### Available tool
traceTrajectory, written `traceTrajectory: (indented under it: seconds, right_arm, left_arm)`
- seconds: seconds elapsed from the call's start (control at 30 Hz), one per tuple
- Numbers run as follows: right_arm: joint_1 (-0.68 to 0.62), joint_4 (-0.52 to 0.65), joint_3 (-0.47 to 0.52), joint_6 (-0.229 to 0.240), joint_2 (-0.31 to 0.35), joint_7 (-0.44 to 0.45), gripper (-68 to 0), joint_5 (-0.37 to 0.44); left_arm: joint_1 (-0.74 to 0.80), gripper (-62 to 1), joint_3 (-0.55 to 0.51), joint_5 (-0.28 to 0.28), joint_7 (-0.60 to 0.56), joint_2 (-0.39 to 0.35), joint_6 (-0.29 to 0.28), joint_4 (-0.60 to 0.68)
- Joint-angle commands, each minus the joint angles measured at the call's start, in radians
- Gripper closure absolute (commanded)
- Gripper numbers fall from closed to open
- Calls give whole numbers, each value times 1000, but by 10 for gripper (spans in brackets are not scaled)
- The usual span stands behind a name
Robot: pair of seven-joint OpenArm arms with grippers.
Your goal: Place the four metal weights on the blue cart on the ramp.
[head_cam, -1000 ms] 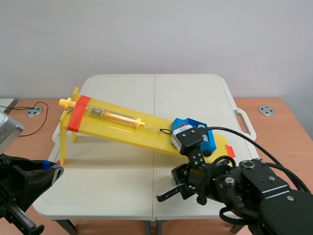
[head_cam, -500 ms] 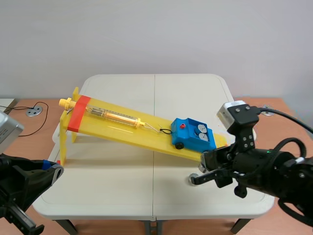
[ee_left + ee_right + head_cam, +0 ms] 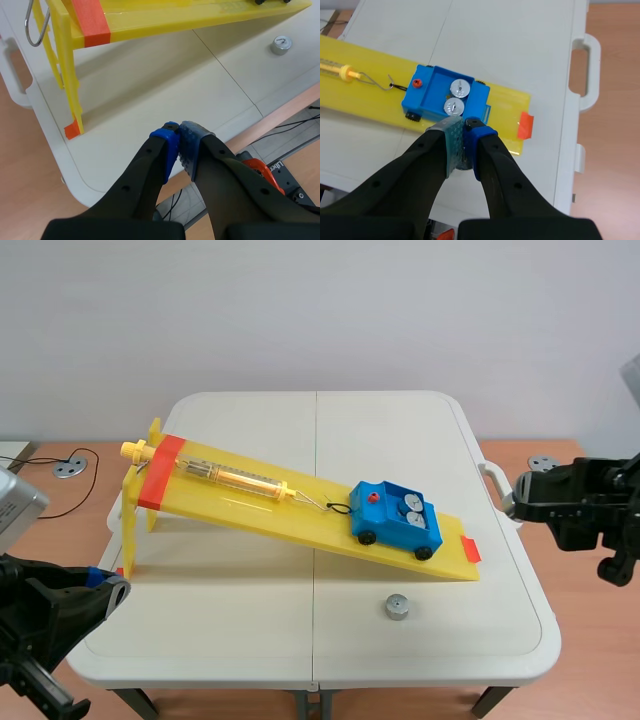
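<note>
— While the right gripper [image 3: 463, 131] hangs out by the edge of the table [image 3: 250, 640], pads closed together with nothing between them, one weight [image 3: 397, 607] sits on the tabletop, low and just ahead of those fingertips in the wrist view.

— And the cart [image 3: 395, 517]?

— Further ahead of that gripper, low on the ramp [image 3: 230, 502], with two weights [image 3: 460, 90] side by side in its tray. A fourth I can't find anywhere.

— So the job now is the pick-up?

— I'd say so. Open wide first, come straight down over the disc, pads on opposite sides of its rim, and close low. It's small, smooth metal, likely to squirt out of a shallow pinch.

— Then the drop?

— Carry it over the free part of the tray beside the pair, lower until it nearly touches, and let go gently. That cart is on wheels on a slope, so a sideways nudge could roll or tip it.

— Left gripper [image 3: 179, 142]?

— Closed on nothing, well back from the ramp's high end. Best kept clear.
</note>
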Motion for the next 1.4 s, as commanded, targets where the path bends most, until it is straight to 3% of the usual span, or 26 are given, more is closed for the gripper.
traceTrajectory:
  seconds: [0.0,0.37,0.6,0.93,1.37]
  right_arm:
    - [64,74,-18,35,23,161,-6,82]
    - [287,-153,-31,35,-87,181,-6,80]
    - [419,-250,-97,30,-111,212,-7,-52]
    - [495,-282,-255,-101,-111,253,-8,-335]
    - [542,-360,-393,-244,-114,285,-8,-522]
  left_arm:
    - [-8,-38,-18,-77,-97,8,-18,73]
    - [-8,-38,-18,-78,-96,8,-18,73]
    - [-8,-38,-18,-78,-97,8,-18,73]
    - [-8,-38,-18,-78,-96,8,-18,73]
    - [-8,-38,-18,-78,-97,8,-18,73]
